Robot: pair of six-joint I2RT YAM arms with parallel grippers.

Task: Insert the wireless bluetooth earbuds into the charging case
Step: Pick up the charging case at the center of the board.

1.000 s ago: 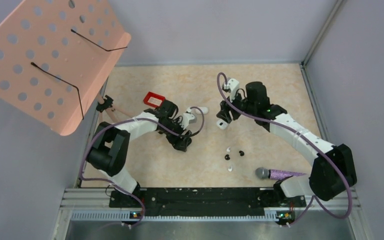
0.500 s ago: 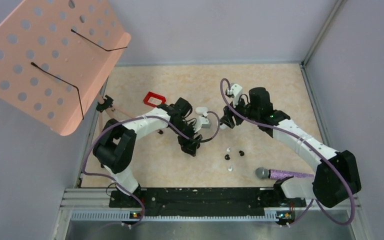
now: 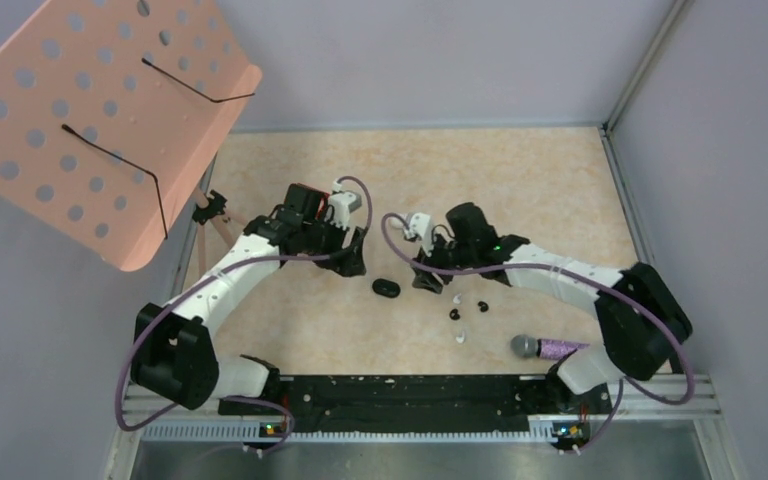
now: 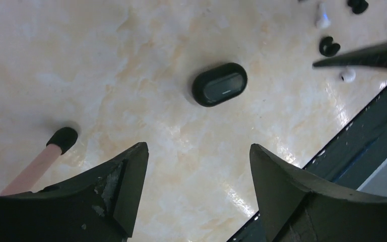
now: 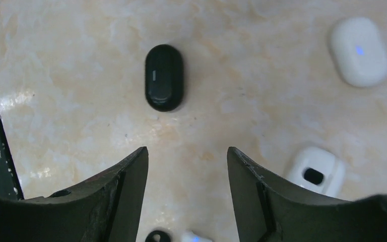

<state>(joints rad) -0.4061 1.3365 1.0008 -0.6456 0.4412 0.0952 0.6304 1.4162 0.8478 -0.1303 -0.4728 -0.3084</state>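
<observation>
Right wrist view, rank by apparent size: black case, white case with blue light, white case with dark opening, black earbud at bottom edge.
1. white case with the blue light
2. black case, narrower
3. black earbud, smallest, though cropped by the frame
Unranked: white case with the dark opening, partly hidden.

Bright, even light; soft shadows, faint glare on the tabletop (image 4: 239, 194).

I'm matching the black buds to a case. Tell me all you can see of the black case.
The black case is a small, glossy, plastic-looking oval pebble with a flatter inset top bearing a tiny pale mark. It looks shut. It lies flat on the marbled table, near its middle, touching nothing else.
</observation>
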